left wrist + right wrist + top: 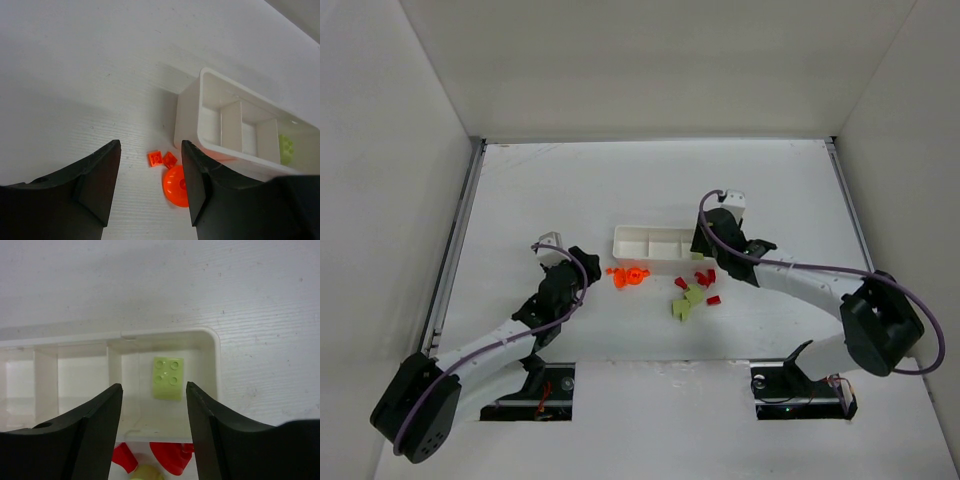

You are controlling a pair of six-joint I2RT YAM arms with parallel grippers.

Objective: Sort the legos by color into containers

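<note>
Tray: a long, shallow white plastic tray (655,240) with thin dividers is seen mid-way across the white table (570,190), its three square compartments set in a row.
Left gripper: the left gripper (150,175) is held low over the table, just off the tray's left end. Its black fingers (97,182) are spread apart and nothing is grasped.
Orange legos: two small flat orange bricks (156,158) and a round orange piece (175,186) are found on the table in the gap ahead of those fingers, just beside the tray's wall.
Right gripper: the right gripper (154,425) is placed over the tray's right end, fingers released and parted, with nothing gripped.
Sorted lego: a pale yellow-green brick (167,378), square with four studs up, is lying flat in the end compartment nearest the right arm, clear of both fingers.
Red legos: several red bricks (701,281) are scattered on the table, just in front of the tray's right part.
Loose green legos: yellow-green pieces (686,304) are lying near the red ones, on the side toward the arm bases.
</note>
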